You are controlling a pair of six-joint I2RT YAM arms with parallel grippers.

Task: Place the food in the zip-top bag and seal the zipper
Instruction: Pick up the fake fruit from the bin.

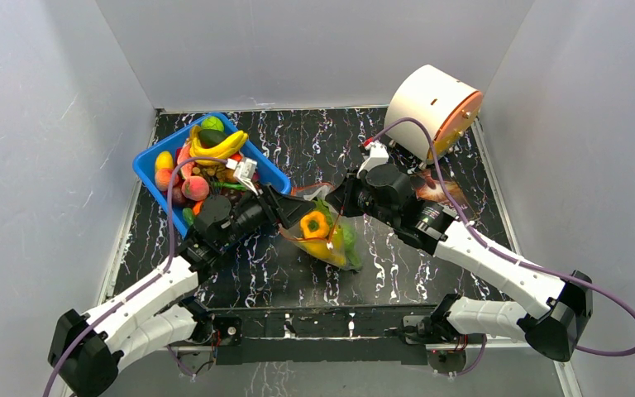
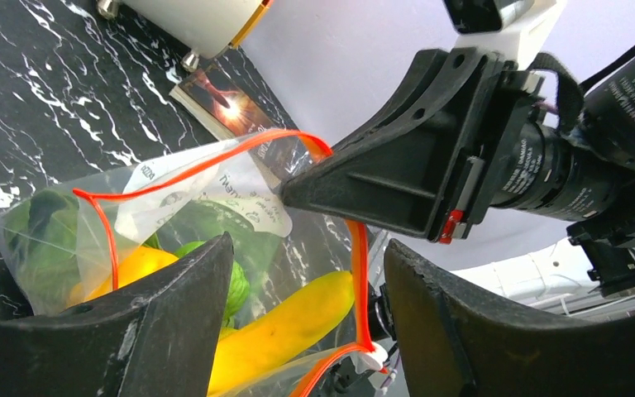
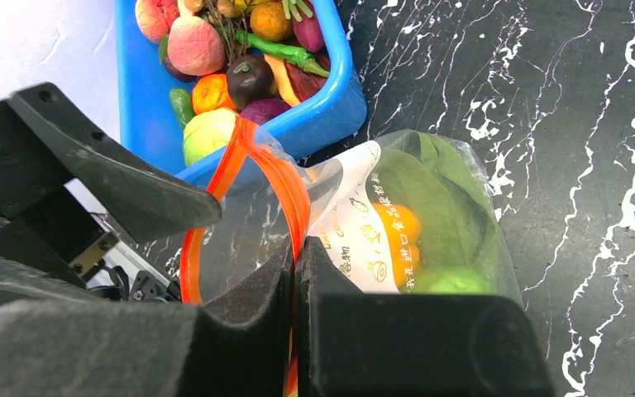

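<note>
The zip-top bag lies mid-table, mouth open, holding a yellow-orange bell pepper, a banana and green lettuce. My right gripper is shut on the zipper, pinching the red-orange strip at the mouth's far edge; it also shows in its own wrist view. My left gripper is open at the mouth's near side. In the left wrist view its fingers straddle the strip and a white slider without touching them. More food fills the blue basket.
The blue basket stands just left of the bag, close behind my left gripper. A white round container sits at the back right, with a flat printed card lying beside it. Grey walls enclose the table.
</note>
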